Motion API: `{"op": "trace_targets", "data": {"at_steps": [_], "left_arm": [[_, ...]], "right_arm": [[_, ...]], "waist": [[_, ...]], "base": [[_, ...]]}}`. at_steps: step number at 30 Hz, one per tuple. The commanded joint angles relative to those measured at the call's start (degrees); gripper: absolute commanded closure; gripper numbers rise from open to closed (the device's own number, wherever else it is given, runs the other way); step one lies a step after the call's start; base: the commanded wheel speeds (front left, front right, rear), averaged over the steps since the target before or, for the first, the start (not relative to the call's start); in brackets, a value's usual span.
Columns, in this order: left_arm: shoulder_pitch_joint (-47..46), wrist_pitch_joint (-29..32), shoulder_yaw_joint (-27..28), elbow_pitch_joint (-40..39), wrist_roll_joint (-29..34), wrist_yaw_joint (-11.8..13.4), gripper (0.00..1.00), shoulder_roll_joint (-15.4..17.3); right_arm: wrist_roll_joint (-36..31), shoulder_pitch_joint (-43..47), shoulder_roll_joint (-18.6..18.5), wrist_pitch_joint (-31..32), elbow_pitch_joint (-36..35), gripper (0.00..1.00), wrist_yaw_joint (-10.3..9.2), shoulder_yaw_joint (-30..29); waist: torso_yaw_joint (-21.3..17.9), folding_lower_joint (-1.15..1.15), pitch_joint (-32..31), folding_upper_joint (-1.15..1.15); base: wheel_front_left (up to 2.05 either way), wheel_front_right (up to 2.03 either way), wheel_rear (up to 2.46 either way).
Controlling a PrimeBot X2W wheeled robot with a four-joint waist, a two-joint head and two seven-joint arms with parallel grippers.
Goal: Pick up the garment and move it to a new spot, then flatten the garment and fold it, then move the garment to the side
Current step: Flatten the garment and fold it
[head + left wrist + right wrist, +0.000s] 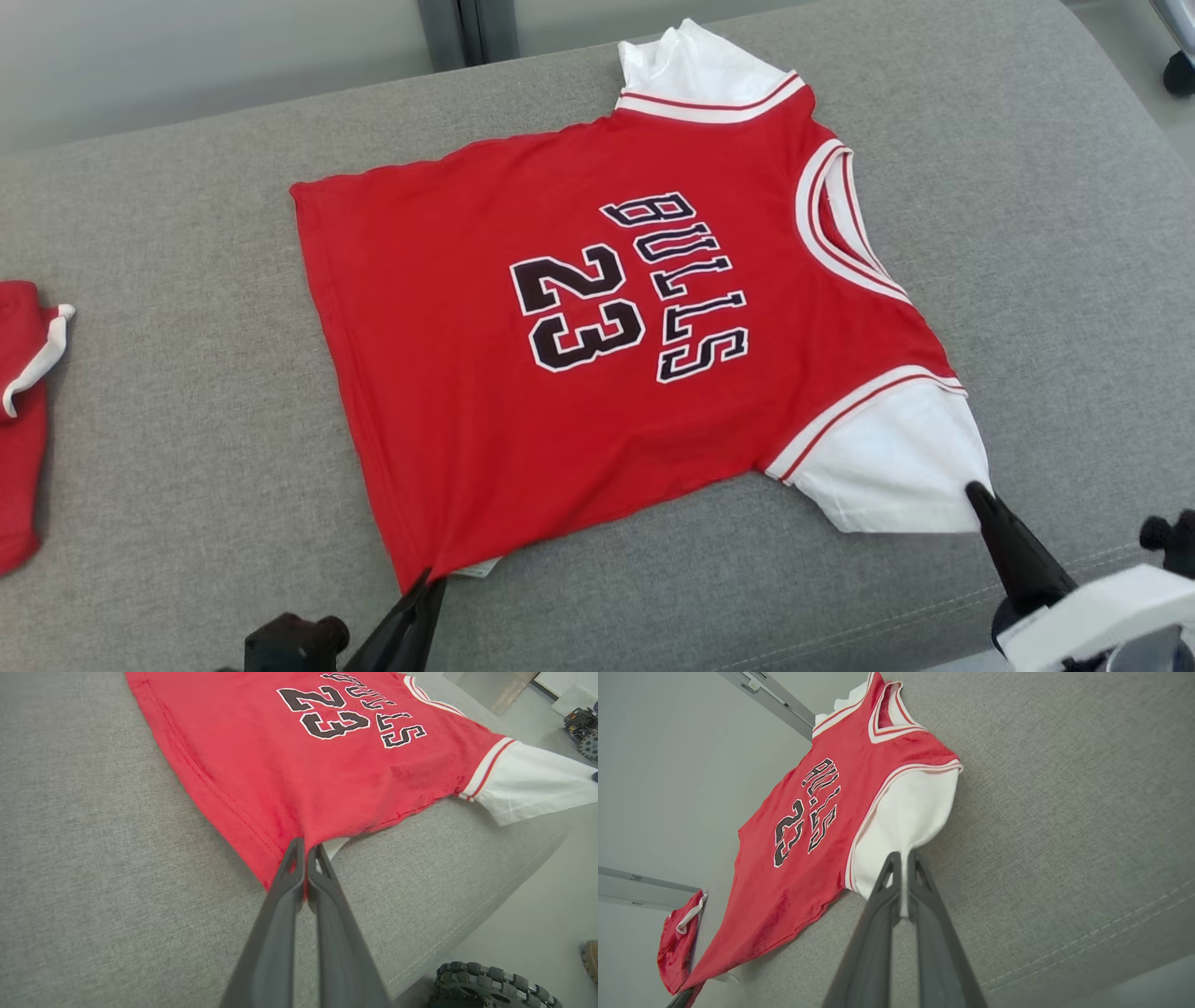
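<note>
— Left pincer [425,586] first: clenched or loose?
— Clenched. Nips the near hem corner of the garment [560,373], fingers [280,914] pressed together on red cloth, with a white label [334,847] peeking out just beside them.
— And on the other side?
— Same for the right pincer [976,493]: shut tight on the edge of the near white sleeve [896,457], a strip of white cloth caught between its fingers in the right wrist view.
— Why those two spots?
— Probably to draw the near side taut. Looks like the flattening step. Lies face up on the grey padded worktop [187,467], number and lettering readable, body mostly smooth, with faint puckers fanning from each grip.
— Whereabouts on the worktop?
— Roughly mid-surface, collar [840,224] toward the robot's right, hem toward its left, far sleeve [695,65] up by the back edge. Sits well apart from a second red piece [23,411] with white trim at the far left.
— Folded at all?
— Not yet, judging by the single spread layer. Likely calls for letting go of both held points and gripping afresh.
— Anything to watch?
— Thin bites on cloth edges. Might slip under an uneven pull, or drag the whole thing along rather than fold it.
</note>
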Motion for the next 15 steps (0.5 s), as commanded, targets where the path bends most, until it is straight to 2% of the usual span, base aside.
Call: {"op": "trace_targets", "data": {"at_steps": [1, 10, 15], "left_arm": [[-1.94, 1.13, 0.28, 0.00, -0.37, -0.56, 1.00, 0.78], [-14.95, 10.44, 4.11, -0.64, -5.07, -3.62, 1.00, 2.36], [-21.63, 16.10, 4.50, 1.64, -6.46, -4.68, 1.00, 2.94]], "right_arm": [[-1.67, -2.80, -0.02, 0.72, 0.93, 1.00, 0.02, -0.24], [-9.73, -20.82, -3.72, 8.88, 7.14, 1.00, 0.02, 0.41], [-13.17, -30.02, -5.23, 12.15, 9.99, 1.00, 0.01, 0.12]], "waist": [[-0.03, 0.01, 0.15, 0.00], [1.64, 0.01, 2.99, 0.00], [2.65, 0.01, 5.51, 0.00]], "base": [[0.00, 0.00, 0.00], [0.00, 0.00, 0.00], [0.00, 0.00, 0.00]]}}
